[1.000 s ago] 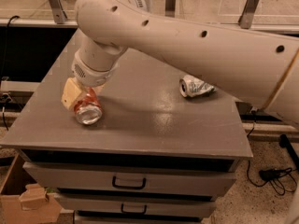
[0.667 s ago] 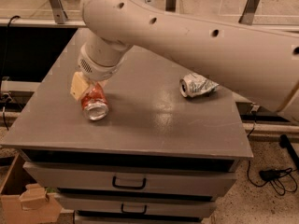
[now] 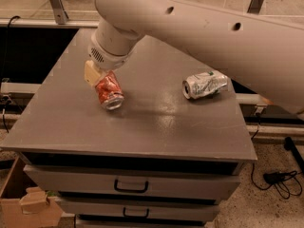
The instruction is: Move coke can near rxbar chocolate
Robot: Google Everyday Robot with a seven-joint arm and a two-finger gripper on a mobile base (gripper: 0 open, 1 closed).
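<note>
Gripping a dented red-orange coke can [image 3: 110, 92] with a silver metal end, the two-finger gripper [image 3: 104, 81] of a white robot arm [image 3: 204, 30] hangs over the left half of a grey tabletop [image 3: 156, 125]. One tan finger [image 3: 91, 73] presses the can's left side and the other is hidden behind it. The can tilts with its silver end pointing down and toward the camera, and appears to sit just clear of the surface.

The rxbar chocolate in its dark wrapper is not in view and may lie behind the arm. The carry is best done low and slow, the grip kept firm on the dented wall, with the arm swung aside until the bar shows. The can should then be set down just beside the bar, not on it.

A crushed silver can with green markings [image 3: 205, 84] lies on its side toward the right edge, well apart from the gripper, and should be left alone.

Two grey drawers [image 3: 71, 179] under the top are closed, their contents hidden. A brown cardboard box [image 3: 12, 213] on the floor at lower left holds what look like cardboard scraps.
</note>
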